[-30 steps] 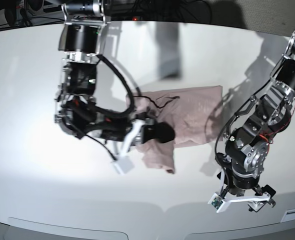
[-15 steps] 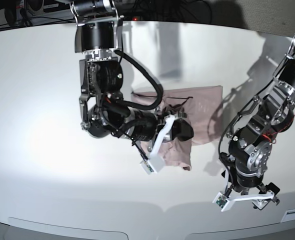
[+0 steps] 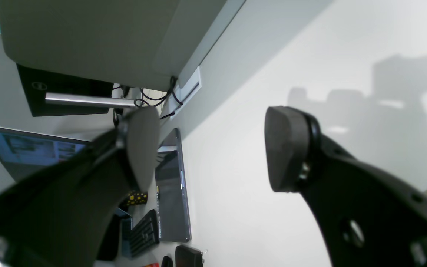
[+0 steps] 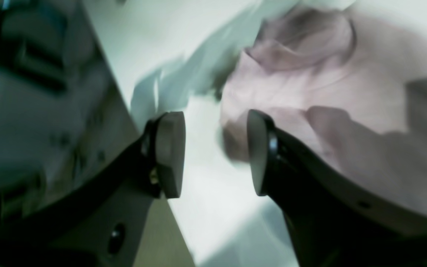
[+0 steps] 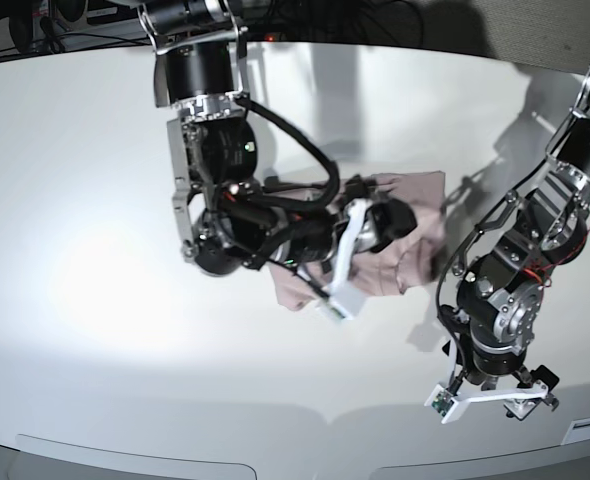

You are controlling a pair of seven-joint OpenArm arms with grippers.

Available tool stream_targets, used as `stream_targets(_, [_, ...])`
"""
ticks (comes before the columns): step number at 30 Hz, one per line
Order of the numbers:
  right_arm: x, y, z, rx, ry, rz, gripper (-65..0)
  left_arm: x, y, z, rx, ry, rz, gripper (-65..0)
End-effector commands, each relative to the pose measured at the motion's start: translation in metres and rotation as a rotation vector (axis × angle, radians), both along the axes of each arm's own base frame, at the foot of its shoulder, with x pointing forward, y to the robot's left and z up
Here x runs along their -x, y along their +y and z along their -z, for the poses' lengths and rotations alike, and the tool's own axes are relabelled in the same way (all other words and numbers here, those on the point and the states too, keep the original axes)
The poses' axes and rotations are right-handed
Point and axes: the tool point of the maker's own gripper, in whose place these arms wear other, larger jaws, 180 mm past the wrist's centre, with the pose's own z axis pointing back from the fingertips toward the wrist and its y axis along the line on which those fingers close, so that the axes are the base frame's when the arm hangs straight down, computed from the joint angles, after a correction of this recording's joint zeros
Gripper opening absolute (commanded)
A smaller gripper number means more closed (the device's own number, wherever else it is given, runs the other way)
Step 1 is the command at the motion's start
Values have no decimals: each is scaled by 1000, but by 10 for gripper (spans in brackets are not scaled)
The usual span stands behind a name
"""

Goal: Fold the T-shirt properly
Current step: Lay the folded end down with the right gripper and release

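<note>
overhead, glossy white table under t-shirt

right arm over T-shirt, bare table around

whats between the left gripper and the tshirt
Only bare white table. In the base view the left gripper, open and holding nothing, hangs near the front edge, apart from the T-shirt.
</note>
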Motion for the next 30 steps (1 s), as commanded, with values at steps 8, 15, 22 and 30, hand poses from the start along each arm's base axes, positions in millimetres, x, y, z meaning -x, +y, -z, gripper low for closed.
stream_targets(8, [6,29,-32,-115,-58,-69,-374,-8,3,-25,-7,-69,-4,-221])
stream_targets(15, [-43,-12,-10,47,-165,152,-374,-4,9,-16,103,-6,-92,-221])
stream_targets(22, [-91,-57,-31,23,-278,354,-374,1,-6,-15,219,10,-92,-221])
stream_targets(30, [-140,-98,-24,183,-379,415,-374,44,-56,44,405,151,-100,-221])
